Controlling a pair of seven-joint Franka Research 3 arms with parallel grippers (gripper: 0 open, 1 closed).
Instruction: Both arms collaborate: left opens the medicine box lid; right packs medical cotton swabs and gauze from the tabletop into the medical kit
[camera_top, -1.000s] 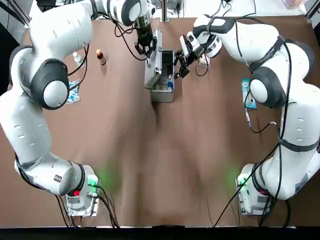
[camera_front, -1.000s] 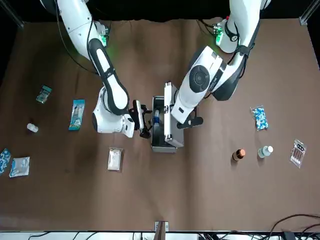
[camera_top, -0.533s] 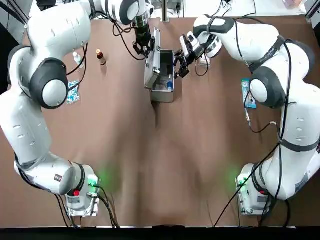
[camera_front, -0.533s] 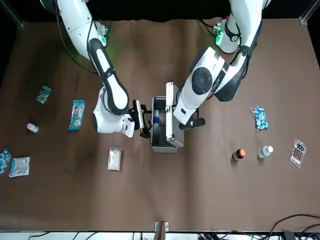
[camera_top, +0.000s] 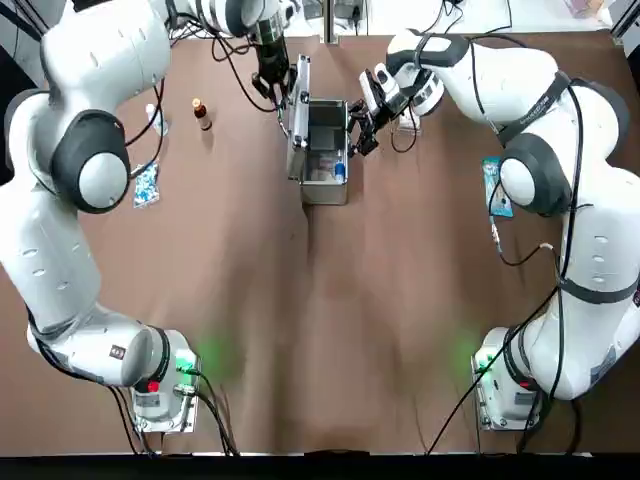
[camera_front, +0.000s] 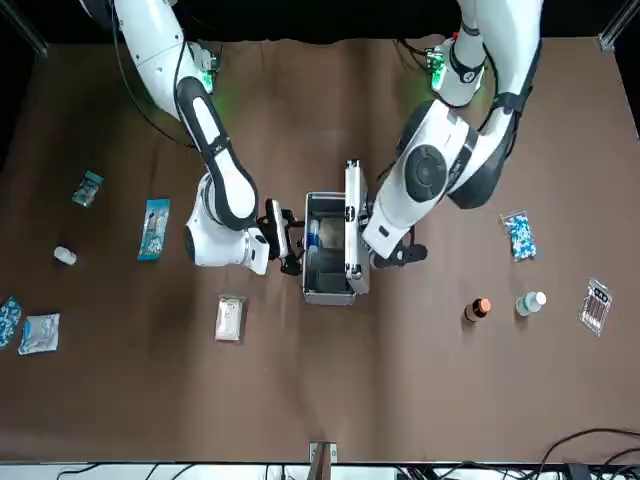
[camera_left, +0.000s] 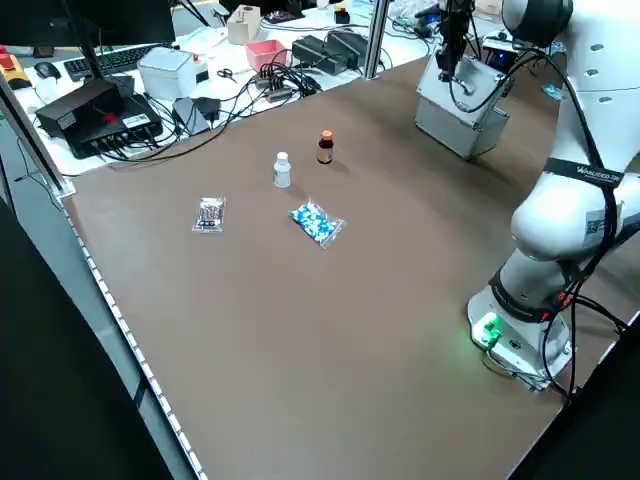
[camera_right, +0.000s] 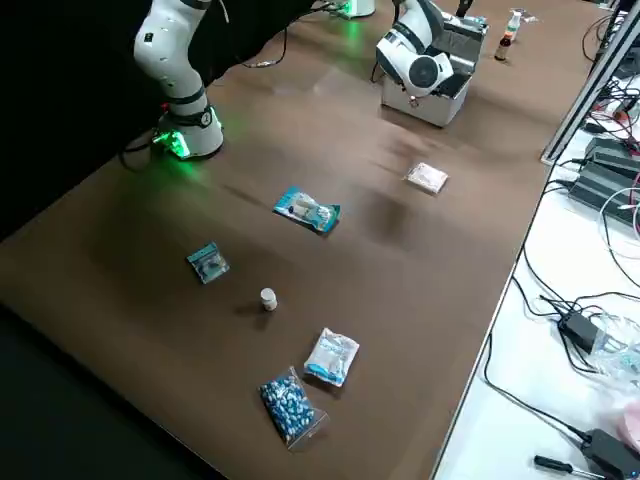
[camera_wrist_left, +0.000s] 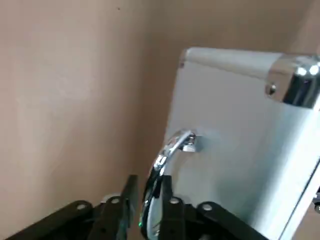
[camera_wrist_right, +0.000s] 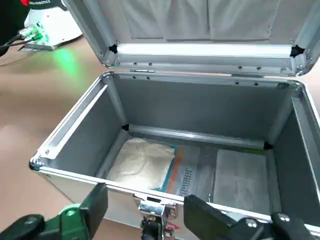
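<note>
Silver aluminium medical kit (camera_top: 322, 160) sits mid-bench, its flat metal lid (camera_front: 352, 222) upright, handle loose between the left tool's opening fingers. Right tool (camera_wrist_right: 145, 210) hovers beside it, fingers spread, empty.

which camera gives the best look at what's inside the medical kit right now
The right wrist view: it looks straight into the open medical kit, showing flat packets on its floor. Top and front views show most of the interior, but small; the side views show mostly its outside.

On the brown table (camera_front: 400, 400) stand a brown bottle (camera_front: 479, 309) and a white bottle (camera_front: 531, 302) close together, with a blue-speckled packet (camera_front: 518, 236) and a clear blister pack (camera_front: 596, 304) nearby.
</note>
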